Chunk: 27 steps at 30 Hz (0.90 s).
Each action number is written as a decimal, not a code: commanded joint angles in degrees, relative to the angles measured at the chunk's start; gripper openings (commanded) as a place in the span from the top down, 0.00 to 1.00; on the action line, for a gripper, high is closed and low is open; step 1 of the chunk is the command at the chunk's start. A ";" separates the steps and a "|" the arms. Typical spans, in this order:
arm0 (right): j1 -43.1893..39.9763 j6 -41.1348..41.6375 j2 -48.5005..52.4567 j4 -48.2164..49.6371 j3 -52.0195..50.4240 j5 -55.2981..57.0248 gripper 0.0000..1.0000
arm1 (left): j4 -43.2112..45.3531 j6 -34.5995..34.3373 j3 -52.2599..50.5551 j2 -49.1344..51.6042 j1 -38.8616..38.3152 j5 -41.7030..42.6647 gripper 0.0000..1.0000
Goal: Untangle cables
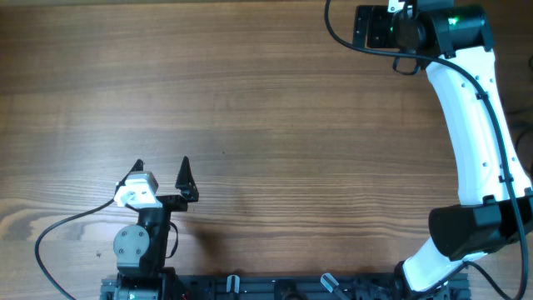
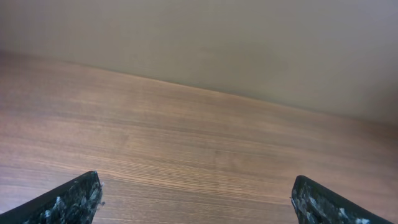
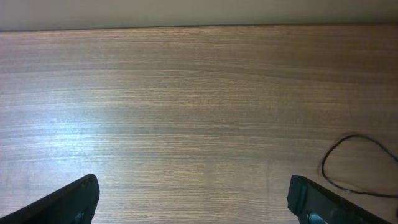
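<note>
Wood tabletop (image 1: 250, 125); one thin black cable loop (image 3: 323, 165).
My left gripper (image 1: 161, 164) and right gripper (image 3: 193, 183) stand wide, empty; cable probably light, limp, so I'd pinch its arc.

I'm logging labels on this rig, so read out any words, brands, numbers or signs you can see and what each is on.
None: no readable text in any view.
The table is plain wood grain; the left arm and right arm show no legible markings, only a green light on the right arm.
</note>
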 commanded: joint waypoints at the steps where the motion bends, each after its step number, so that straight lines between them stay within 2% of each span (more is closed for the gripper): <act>1: 0.17 -0.72 0.63 0.00 0.15 -0.74 0.00 | -0.15 4.00 -0.35 -0.59 0.26 1.81 0.00; 3: 0.17 -0.72 0.63 0.00 0.15 -0.74 0.00 | -0.15 4.13 -0.35 -0.59 0.28 1.73 0.00; 10: 0.17 -0.72 0.63 0.00 0.15 -0.74 0.00 | -0.13 12.04 -0.35 -0.59 0.44 1.51 0.00; 27: 0.17 -0.74 0.63 0.00 0.15 -0.74 0.00 | -0.07 12.17 -0.35 -0.55 0.44 1.55 0.00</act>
